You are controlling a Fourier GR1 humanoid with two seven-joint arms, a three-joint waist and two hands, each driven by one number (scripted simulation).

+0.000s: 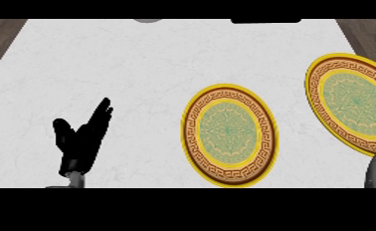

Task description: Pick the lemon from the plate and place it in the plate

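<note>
Left hand (79,143): mine, above the worktop (110,60) near its near-left corner. The fingers are straight and lie close together, pointing toward the far edge. The thumb is spread out to the left. The hand pinches nothing and is well apart from both plates.

Right forearm (371,174): a grey strip at the near-right corner, cut by the view's edge. My right hand does not show, so I cannot tell its state.

Near plate (229,135): lies flat toward the near edge, right of the middle. It has a yellow rim, a brown key-pattern band and a green centre, and its face is bare.

Right plate (349,100): same pattern, at the worktop's right edge and partly cut by the view. The part that shows is bare. The two plates are apart, with white worktop between them.

Lemon: I cannot tell where it is; it shows on neither plate.

Far edge: a grey shape (147,21) and a black shape (266,21), both cut off; I cannot tell what they are.
</note>
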